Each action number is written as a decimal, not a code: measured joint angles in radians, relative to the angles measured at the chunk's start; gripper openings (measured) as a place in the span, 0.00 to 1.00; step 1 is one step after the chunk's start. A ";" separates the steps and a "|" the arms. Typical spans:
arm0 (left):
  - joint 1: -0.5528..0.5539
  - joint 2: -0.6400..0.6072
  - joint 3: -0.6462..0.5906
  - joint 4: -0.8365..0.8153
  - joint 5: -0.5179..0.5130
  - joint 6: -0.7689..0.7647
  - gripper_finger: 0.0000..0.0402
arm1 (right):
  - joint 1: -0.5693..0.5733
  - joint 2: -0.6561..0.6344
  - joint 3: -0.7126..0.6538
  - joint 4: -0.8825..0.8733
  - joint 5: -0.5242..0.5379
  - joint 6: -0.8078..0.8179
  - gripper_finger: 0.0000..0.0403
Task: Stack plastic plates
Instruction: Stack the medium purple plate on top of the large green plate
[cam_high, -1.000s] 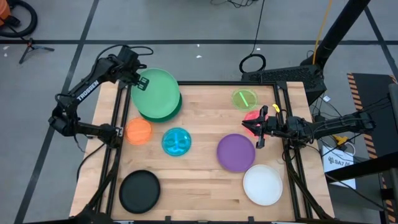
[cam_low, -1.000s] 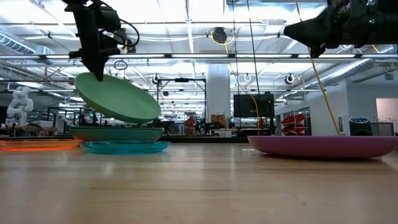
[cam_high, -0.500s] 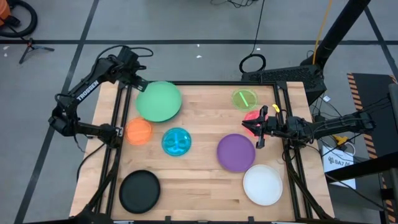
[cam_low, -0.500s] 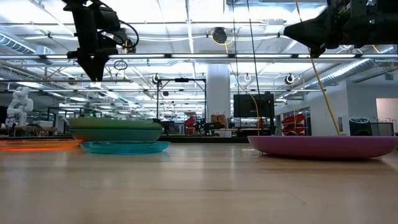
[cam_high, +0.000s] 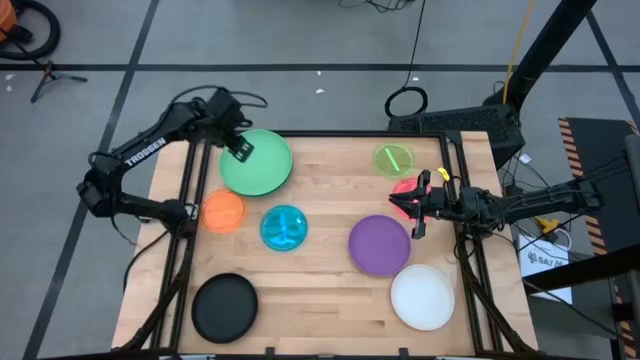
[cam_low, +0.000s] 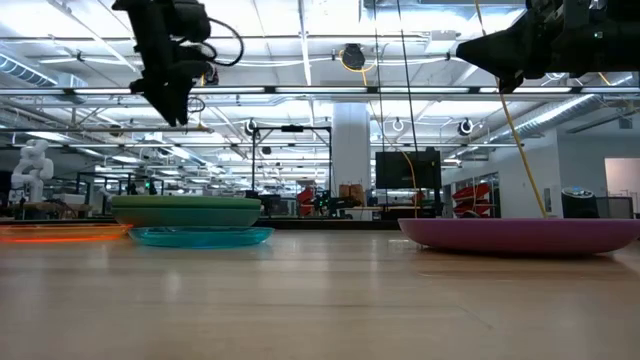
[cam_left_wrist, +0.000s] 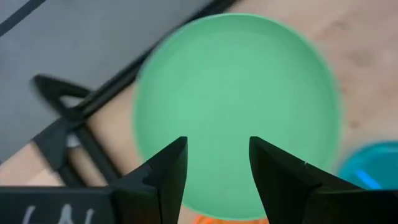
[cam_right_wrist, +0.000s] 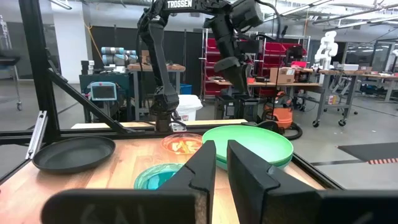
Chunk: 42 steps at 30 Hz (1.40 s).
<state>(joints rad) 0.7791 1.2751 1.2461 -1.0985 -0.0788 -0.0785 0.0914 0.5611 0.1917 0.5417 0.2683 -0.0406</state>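
Note:
The mint green plate (cam_high: 262, 165) lies flat on a dark green plate (cam_low: 185, 218) at the table's far left. Only the lower plate's rim shows under it. My left gripper (cam_high: 238, 148) hangs open above the mint plate's (cam_left_wrist: 249, 93) far-left part, clear of it (cam_low: 172, 108). My right gripper (cam_high: 418, 207) waits high over the table's right side (cam_low: 505, 70). Its fingers are closed to a narrow slit (cam_right_wrist: 221, 158) with nothing in it. A pink plate (cam_high: 404, 190) shows below it.
Single plates lie flat on the table: orange (cam_high: 223, 211), blue (cam_high: 284, 227), purple (cam_high: 379, 244), white (cam_high: 422, 296), black (cam_high: 224, 307) and lime (cam_high: 393, 158). Dark frame rails (cam_high: 190, 190) run along both sides. Bare wood lies in the middle.
My left gripper has opened and let go of the mint plate. The plate hung tilted from its far-left rim and has dropped flat onto the dark green plate. The gripper has then moved a little toward the plate's middle, still above it.

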 joint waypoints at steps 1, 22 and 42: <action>-0.039 0.000 0.000 0.001 0.000 -0.013 0.44 | 0.000 0.000 0.000 0.000 0.012 0.001 0.09; -1.088 0.000 0.000 0.410 -0.216 0.105 0.44 | 0.011 0.329 0.400 -0.422 0.041 0.384 0.09; -1.137 -0.013 -0.151 0.576 -0.326 0.089 0.44 | 0.057 0.538 0.657 -1.166 -0.015 0.660 0.09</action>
<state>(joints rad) -0.3580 1.2625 1.0946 -0.5228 -0.4049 0.0101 0.1479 1.0994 0.8482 -0.6246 0.2535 0.6198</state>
